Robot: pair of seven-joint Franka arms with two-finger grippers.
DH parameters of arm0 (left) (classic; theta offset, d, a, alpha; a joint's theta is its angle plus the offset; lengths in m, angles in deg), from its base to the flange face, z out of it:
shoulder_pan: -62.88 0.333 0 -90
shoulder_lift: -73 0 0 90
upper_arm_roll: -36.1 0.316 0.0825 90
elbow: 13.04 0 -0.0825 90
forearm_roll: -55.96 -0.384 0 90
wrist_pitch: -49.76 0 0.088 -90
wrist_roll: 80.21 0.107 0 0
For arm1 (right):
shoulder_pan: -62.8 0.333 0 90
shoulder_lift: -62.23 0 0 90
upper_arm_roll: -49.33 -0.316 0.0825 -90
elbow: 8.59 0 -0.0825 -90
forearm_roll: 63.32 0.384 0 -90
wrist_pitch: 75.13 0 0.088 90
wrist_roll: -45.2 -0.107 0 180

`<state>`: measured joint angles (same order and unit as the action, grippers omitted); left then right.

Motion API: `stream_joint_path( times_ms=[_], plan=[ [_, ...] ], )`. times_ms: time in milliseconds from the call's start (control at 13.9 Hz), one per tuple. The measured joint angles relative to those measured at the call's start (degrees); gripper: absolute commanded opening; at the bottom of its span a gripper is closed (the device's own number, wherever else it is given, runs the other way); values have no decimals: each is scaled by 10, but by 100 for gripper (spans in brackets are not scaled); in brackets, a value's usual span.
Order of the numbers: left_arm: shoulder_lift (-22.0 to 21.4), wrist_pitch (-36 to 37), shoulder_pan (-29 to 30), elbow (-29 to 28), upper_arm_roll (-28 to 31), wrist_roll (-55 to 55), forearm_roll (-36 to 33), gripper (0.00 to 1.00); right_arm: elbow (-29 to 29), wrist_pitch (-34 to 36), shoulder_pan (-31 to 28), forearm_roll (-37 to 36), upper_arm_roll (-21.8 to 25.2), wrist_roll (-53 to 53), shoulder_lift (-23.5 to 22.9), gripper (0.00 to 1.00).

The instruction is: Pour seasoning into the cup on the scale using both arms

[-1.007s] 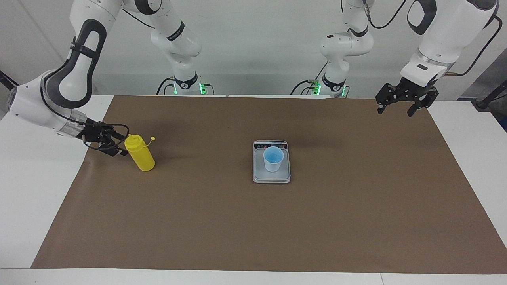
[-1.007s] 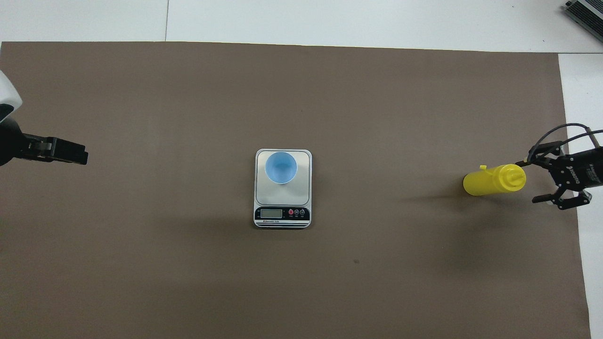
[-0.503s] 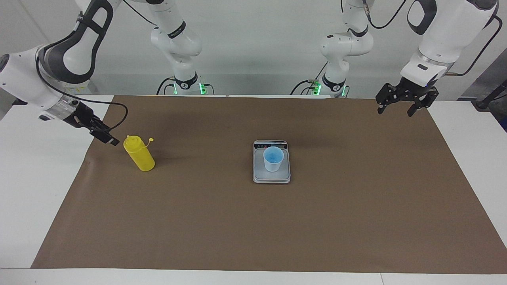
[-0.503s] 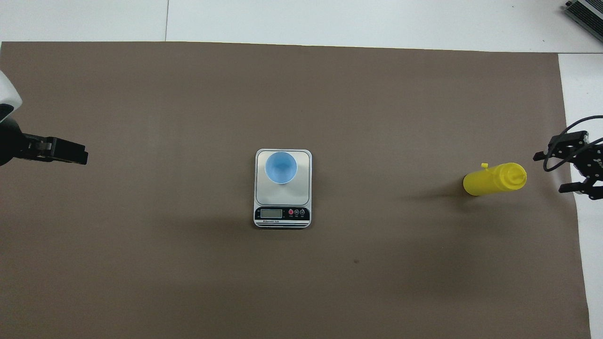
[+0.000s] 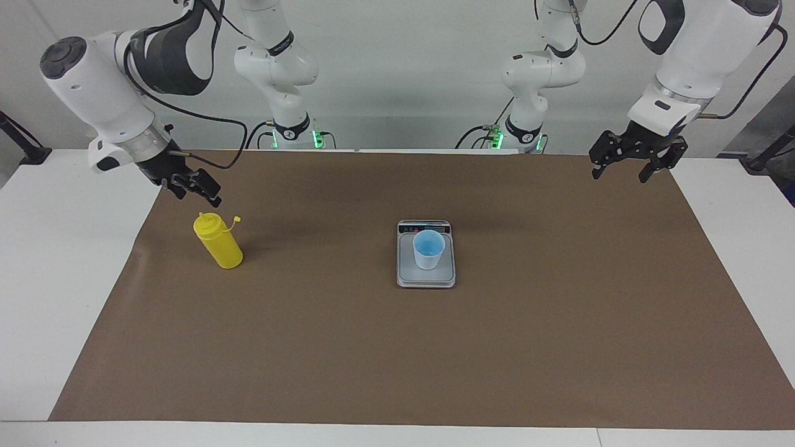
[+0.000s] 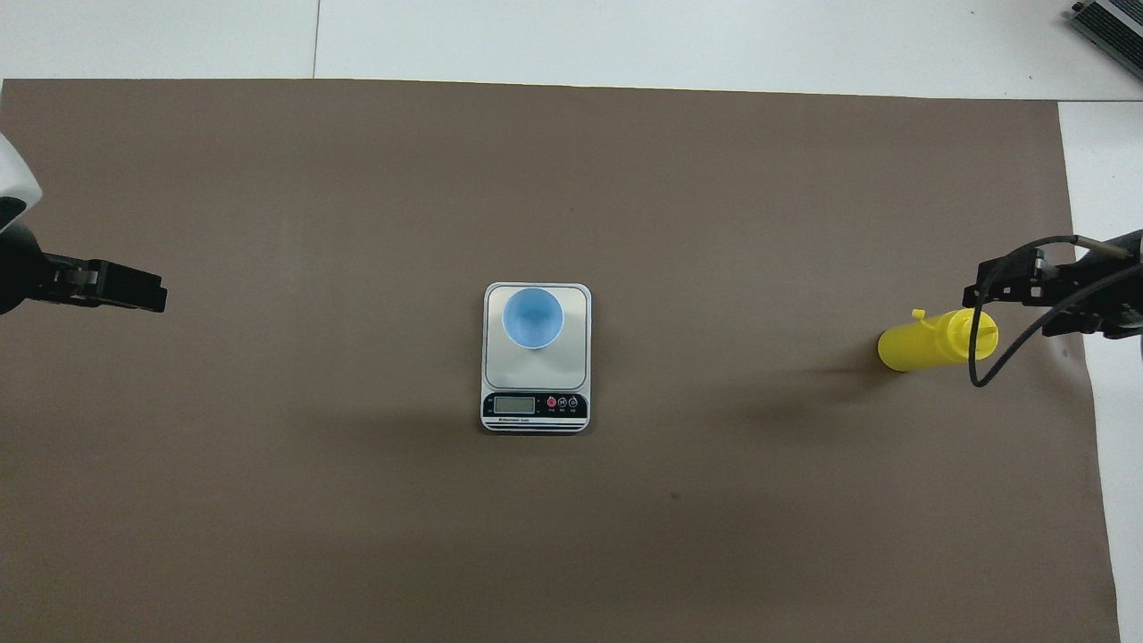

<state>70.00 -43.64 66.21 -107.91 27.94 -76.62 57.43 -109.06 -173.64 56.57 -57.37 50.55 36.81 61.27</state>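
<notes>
The right hand [image 5: 197, 186], open and empty, had lifted away from the seasoning [image 5: 218, 241], which stood at the cup's [image 5: 428, 249] nine o'clock. The left hand [image 5: 632, 162] waited, open.

A brown paper sheet [image 5: 397, 347] covers most of the white table [image 5: 56, 279], whose bare surface shows along the left, right and bottom edges of the facing frame. In the overhead frame, the corner of a grey ribbed device [image 6: 1112, 20] sits at upper right. One small dark speck [image 6: 675, 496] marks the sheet below centre.
</notes>
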Motion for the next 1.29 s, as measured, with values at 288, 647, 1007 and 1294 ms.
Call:
stream_joint_path(
  times_ms=[288, 647, 1007, 1294],
  plan=[
    [0, 0, 0, 0, 0, 0, 0, 100, 28, 0, 73, -86, -2, 3, 7, 100],
    [0, 0, 0, 0, 0, 0, 0, 100, 47, -1, 99, -102, -4, 3, 33, 100],
    [0, 0, 0, 0, 0, 0, 0, 100, 58, 9, 95, -101, 3, 3, 49, 100],
    [0, 0, 0, 0, 0, 0, 0, 100, 72, 60, 91, -101, 3, 6, 44, 100]
  ],
)
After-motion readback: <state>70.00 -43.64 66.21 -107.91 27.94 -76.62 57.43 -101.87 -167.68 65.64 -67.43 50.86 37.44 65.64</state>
